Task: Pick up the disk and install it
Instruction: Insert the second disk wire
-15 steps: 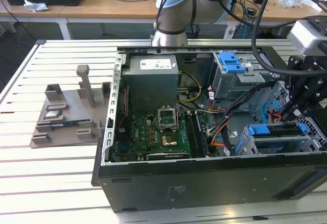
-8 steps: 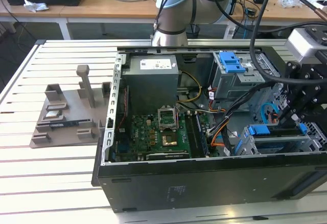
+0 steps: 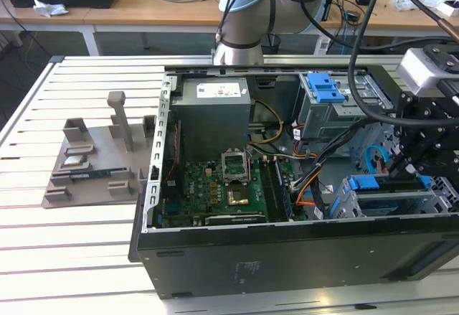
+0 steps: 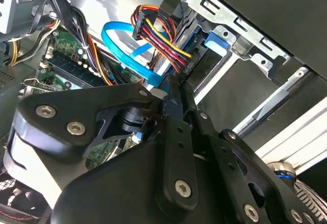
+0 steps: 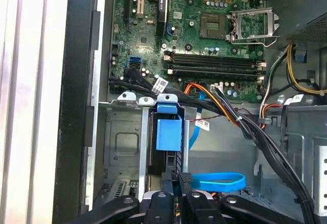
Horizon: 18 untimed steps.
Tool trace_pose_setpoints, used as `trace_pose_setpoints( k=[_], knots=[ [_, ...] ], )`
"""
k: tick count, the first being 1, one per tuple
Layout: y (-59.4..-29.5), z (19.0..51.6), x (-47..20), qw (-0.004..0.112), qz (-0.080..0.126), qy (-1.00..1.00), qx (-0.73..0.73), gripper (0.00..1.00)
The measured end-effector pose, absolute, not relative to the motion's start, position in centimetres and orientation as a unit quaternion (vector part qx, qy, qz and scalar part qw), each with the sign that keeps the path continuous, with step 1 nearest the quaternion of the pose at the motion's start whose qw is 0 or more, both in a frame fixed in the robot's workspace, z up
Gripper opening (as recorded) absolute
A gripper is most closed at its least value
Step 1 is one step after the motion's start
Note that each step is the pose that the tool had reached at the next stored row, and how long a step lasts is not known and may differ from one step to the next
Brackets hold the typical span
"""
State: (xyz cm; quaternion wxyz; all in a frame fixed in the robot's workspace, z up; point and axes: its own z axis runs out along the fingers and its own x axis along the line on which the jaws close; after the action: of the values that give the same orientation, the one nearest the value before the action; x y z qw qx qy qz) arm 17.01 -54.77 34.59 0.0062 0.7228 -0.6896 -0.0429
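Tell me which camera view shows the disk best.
The first wrist view: the disk stands edge-on in the grey drive cage, blue rail toward the camera, above the gripper. In the exterior view its blue rails show in the cage, partly behind the arm. In the second wrist view the gripper's linkage covers most of it.

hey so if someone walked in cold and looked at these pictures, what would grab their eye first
Most likely the open computer case lying on the slatted white table, its green motherboard bare. Next, the black gripper reaching into the case at the exterior view's right, above the disk with blue rails sitting in a drive bay. Off at the exterior view's left stands a grey stand with upright posts.
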Motion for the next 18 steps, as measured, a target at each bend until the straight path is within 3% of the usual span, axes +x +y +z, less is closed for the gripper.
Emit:
trace_pose_setpoints(
  k=[18],
  knots=[
    [-54.73,34.25,17.19,0.005,-0.045,-0.69,0.723,0.16]
  ],
)
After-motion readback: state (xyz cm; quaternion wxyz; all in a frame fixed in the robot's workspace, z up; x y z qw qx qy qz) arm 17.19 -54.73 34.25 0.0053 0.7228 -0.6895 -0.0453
